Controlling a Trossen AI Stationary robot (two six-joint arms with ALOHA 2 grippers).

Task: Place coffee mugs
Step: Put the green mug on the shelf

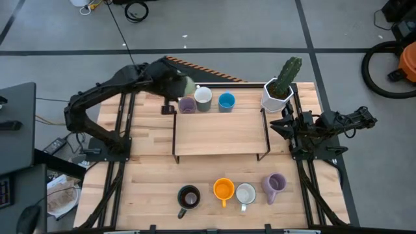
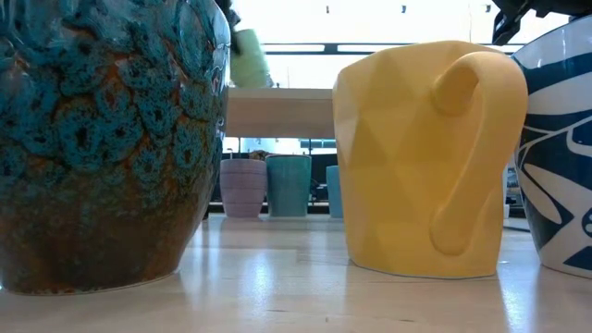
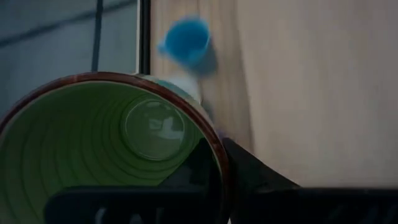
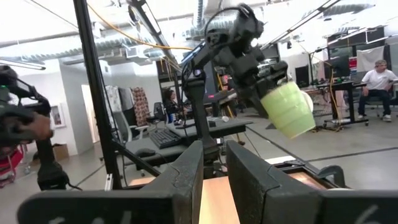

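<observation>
My left gripper [image 1: 182, 87] is over the table's far edge, shut on a green mug [image 1: 189, 84], which also shows aloft in the right wrist view [image 4: 288, 109] and the low view [image 2: 248, 55]. Below it, a lavender mug [image 1: 187, 104], a white mug [image 1: 203, 97] and a blue mug [image 1: 226, 101] stand on their bases on the table behind a wooden riser. Near the table's near edge stand a dark mug [image 1: 189, 197], an orange mug [image 1: 223, 189], a white mug [image 1: 245, 194] and a lavender mug [image 1: 275, 184]. My right gripper [image 4: 214, 180] waits at the table's right side, slightly open. My left gripper holds the green mug by its wall at the brown rim [image 3: 219, 155], one finger inside the mug [image 3: 189, 177] and one outside [image 3: 252, 177]. It comes from above, slanting down. The mug is lifted clear and hangs tilted below the gripper [image 4: 261, 74].
A wooden riser [image 1: 221, 133] on a black metal frame fills the table's middle. A white hexagonal pot with a cactus [image 1: 278, 92] stands at the far right corner. Bare wood lies between the riser and the near row of mugs. People sit in the room beyond.
</observation>
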